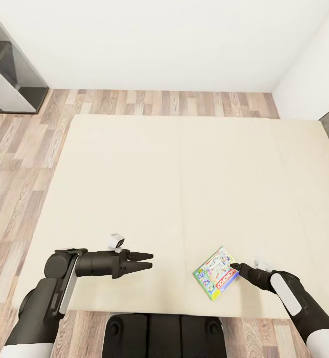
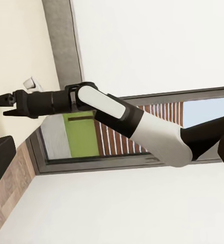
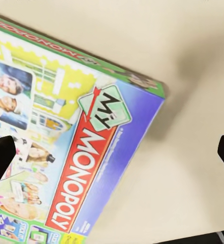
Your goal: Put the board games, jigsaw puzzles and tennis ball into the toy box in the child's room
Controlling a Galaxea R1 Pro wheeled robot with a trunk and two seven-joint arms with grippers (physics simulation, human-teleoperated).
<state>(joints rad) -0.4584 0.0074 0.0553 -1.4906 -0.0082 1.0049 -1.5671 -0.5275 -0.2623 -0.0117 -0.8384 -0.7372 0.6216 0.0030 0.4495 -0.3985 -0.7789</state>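
Cream bed [image 1: 184, 174] underneath, wide and bare, serving as the resting place for one board game [image 1: 215, 273]. Lies flat, printed lid up, close to the bed's near edge and towards the robot's right side, well within reach of that arm.

Set askew rather than square to the bed's edge. Long axis, judged by the red title banner along the blue-and-green side, running diagonally: from the near left towards the far right. One corner pointing at the robot's base, another pointing at the right tool [image 1: 235, 268].

Right tool brought low to the box's right-hand corner, jaws spread wide and gripping nothing. Seen along its fingertips [image 3: 0, 162]: one dark tip over the printed lid, the other out over bare mattress past the blue side, so bracketing that edge. Probably positioned this way because a thin flat box offers only an edge to pinch; whether touching yet, cannot tell.

Left tool [image 1: 149, 262] held out level over the mattress, well apart from the box, jaws spread wide and empty. Most likely parked clear to leave room for the other arm.

Judged as the start of a pick-up; box not yet lifted.
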